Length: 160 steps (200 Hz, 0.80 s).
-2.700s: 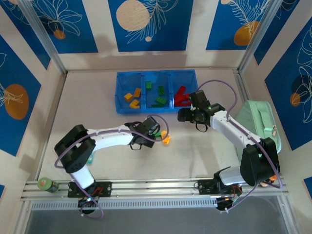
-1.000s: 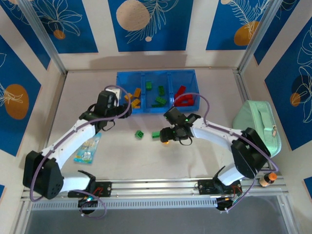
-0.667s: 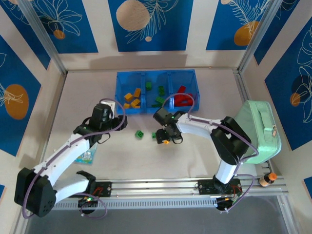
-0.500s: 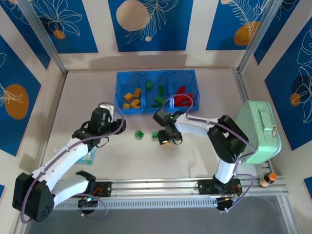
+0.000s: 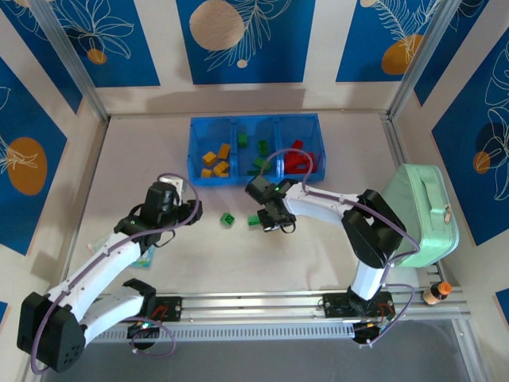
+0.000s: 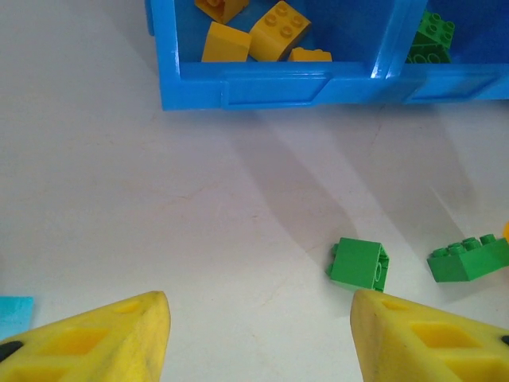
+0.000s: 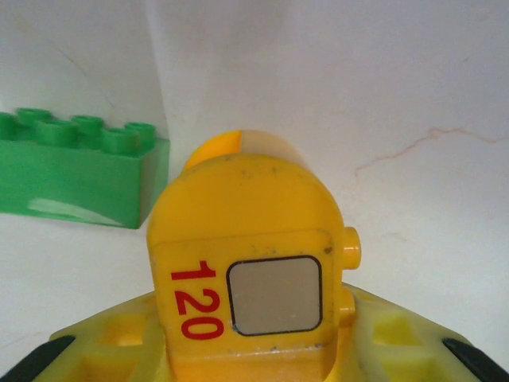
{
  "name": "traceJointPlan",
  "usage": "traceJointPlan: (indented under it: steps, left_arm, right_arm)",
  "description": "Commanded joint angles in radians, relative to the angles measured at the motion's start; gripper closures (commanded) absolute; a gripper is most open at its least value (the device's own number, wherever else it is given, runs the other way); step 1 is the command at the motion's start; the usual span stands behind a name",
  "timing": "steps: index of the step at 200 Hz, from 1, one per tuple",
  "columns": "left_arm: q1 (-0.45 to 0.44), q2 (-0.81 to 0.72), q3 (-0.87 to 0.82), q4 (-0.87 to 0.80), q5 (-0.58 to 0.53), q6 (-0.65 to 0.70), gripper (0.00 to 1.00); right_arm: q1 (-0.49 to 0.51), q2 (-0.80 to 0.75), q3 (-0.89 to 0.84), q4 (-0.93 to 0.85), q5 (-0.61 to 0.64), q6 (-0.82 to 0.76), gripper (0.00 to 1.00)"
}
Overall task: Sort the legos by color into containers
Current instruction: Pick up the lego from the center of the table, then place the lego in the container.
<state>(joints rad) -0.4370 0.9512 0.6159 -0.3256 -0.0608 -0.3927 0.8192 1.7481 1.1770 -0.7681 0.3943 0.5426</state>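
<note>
Looking down from above, I see my left tool (image 5: 169,197) over the table (image 5: 318,255), just below the lower left corner of the containers (image 5: 238,180). My right tool (image 5: 272,221) is lowered at the centre of the frame. Two loose pieces lie between them: a small green brick (image 5: 227,218) and a long green brick (image 5: 254,220), the long one just beside my right tool. That view also takes in the whole tray, with orange-yellow bricks (image 5: 215,163) in the left bin, green bricks (image 5: 258,155) in the middle and red bricks (image 5: 298,159) on the right. It is too far off to show how my tools are set. The left wrist camera settles it for that side. My fingers (image 6: 103,338) sit spread wide at the bottom corners with nothing between them, so the left tool (image 6: 258,318) is empty. The small green brick (image 6: 359,264) lies ahead near the right finger, the long one (image 6: 469,259) at the right edge, and the containers' front wall (image 6: 270,83) runs across the top. The right wrist camera gives what the others cannot. My right tool (image 7: 250,318) is pinching a yellow brick (image 7: 246,231) printed with a red 120 and a grey square. It fills the middle of the frame, low over the table. The long green brick (image 7: 79,171) lies at the left, close to the yellow one; I cannot tell whether they touch.
</note>
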Motion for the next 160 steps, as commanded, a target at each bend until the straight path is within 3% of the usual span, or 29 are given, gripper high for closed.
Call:
traceJointPlan:
  steps: [1,48,160]
  left_arm:
    - [-0.008,-0.025,-0.022,-0.023,-0.01,-0.018,0.38]
    - [-0.02,-0.025,-0.079,-0.002,0.024,-0.092,0.39]
    - [-0.158,-0.061,-0.15,-0.016,-0.033,-0.166,0.39]
  right_arm:
    - [0.005,-0.075,0.087,-0.062,0.051,-0.022,0.68]
    - [-0.019,-0.019,0.334,-0.092,0.025,-0.12,0.67]
    - [-0.044,0.426,0.985,-0.163,-0.12,-0.174,0.67]
